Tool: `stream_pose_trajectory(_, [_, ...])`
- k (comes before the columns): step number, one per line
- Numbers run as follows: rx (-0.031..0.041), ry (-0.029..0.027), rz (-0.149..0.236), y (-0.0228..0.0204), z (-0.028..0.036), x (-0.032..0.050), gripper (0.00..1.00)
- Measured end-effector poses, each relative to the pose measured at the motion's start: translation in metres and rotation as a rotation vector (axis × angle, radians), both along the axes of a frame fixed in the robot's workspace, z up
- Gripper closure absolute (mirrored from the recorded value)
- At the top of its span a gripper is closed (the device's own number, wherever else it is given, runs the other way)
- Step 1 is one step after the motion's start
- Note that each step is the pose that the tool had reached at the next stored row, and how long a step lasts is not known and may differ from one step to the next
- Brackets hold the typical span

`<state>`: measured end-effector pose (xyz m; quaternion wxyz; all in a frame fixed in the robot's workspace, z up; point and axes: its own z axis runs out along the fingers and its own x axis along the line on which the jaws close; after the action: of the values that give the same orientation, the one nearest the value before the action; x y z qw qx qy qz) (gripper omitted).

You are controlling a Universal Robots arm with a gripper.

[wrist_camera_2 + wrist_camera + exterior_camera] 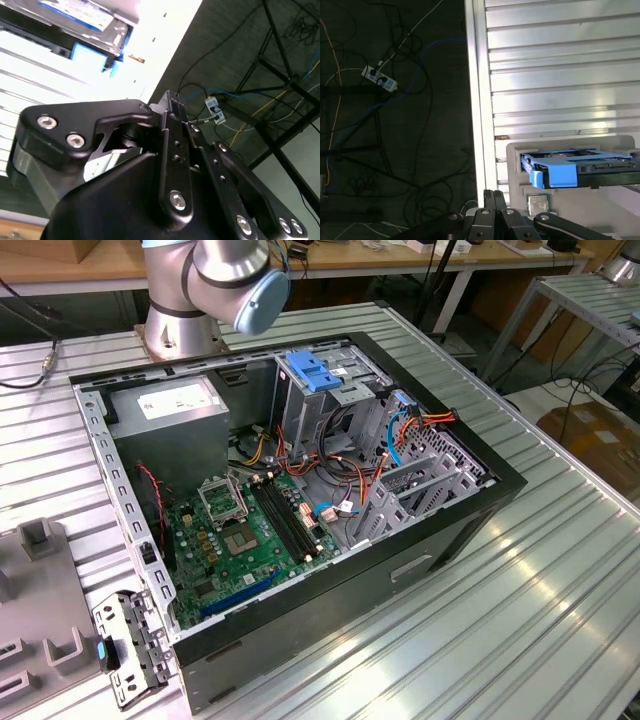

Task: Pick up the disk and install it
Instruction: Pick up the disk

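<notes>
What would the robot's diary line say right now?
phase: pick not yet done | disk: lying in grey holder on table | gripper: apart from disk | computer case: open

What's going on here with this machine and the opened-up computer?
A robot arm is working on fitting a disk into the open computer case on the ribbed metal table. In the first wrist view, the disk, framed in blue rails, lies in a grey stand near the table's edge. The gripper is close to it, but the disk has not been picked up yet.
</notes>
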<state>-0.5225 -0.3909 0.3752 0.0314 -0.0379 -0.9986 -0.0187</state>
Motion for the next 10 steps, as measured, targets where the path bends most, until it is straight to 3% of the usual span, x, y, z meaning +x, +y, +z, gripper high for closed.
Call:
stream_pose_trajectory(4, [-0.0007,-0.0002,0.0,0.0,-0.0004,0.0252,0.89])
stream_pose_trajectory(7, [-0.0009,-0.0001,0.0,0.0,-0.0007,0.0499,0.89])
stream_pose_trajectory(10, [-0.0009,-0.0001,0.0,0.0,-0.0009,0.0629,0.89])
